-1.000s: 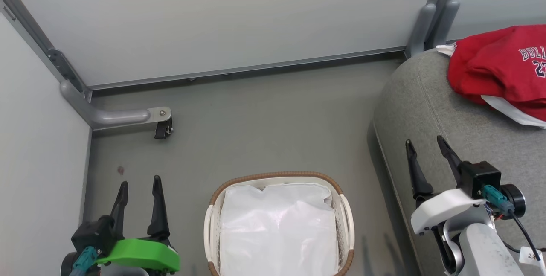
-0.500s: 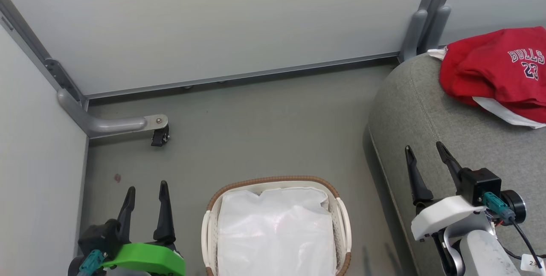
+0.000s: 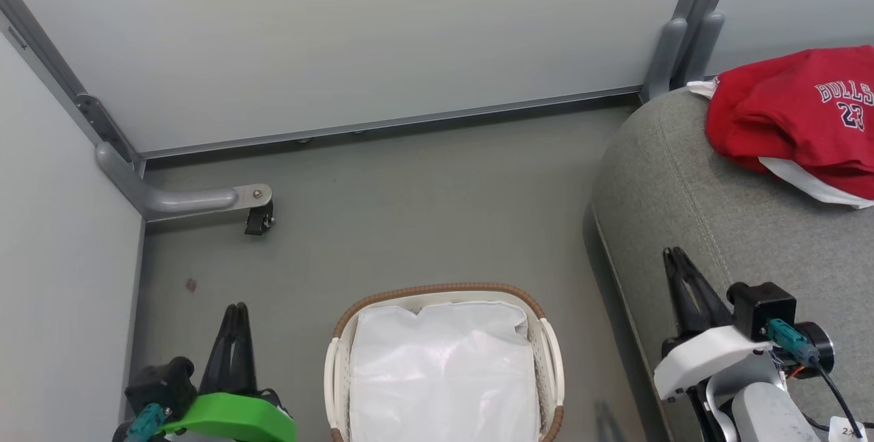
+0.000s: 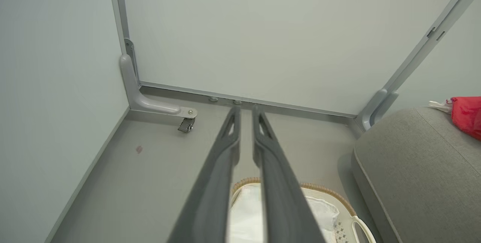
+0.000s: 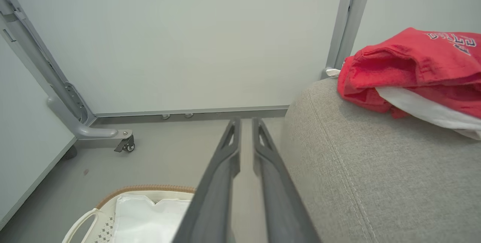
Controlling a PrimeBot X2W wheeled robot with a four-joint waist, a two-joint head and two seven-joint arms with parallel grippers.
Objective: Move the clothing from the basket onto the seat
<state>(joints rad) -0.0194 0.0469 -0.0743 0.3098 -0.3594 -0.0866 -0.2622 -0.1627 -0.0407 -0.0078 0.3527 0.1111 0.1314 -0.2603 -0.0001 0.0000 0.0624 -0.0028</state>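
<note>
Head view, contents by size.

1. Wall panels (image 3: pixel 375 39): pale grey, framed in metal, closing the far side and the left side.
2. Floor (image 3: pixel 410 210): grey, running from the far wall to the near edge.
3. Seat (image 3: pixel 717 223): grey upholstered cushion with rounded edge and stitched seam, at the right.
4. Basket (image 3: pixel 444 288): white, slotted, with a brown woven rim, on the floor at near centre, left of the seat and apart from it.
5. Liner (image 3: pixel 444 374): plain white, lying inside the basket.
6. Clothing (image 3: pixel 785 114): red, heaped on the far right part of the seat, with white trim beneath and "BULLS 23" facing up.
7. Right claw (image 3: pixel 672 252): clenched, fingers together, over the seat's near left edge.
8. Left claw (image 3: pixel 235 307): clenched, fingers together, above the floor left of the basket.
9. Caster foot (image 3: pixel 258 218): small black wheel on a metal bracket, far left.
10. Reddish spot (image 3: pixel 191 285): on the floor, between the caster foot and the left claw.
</note>
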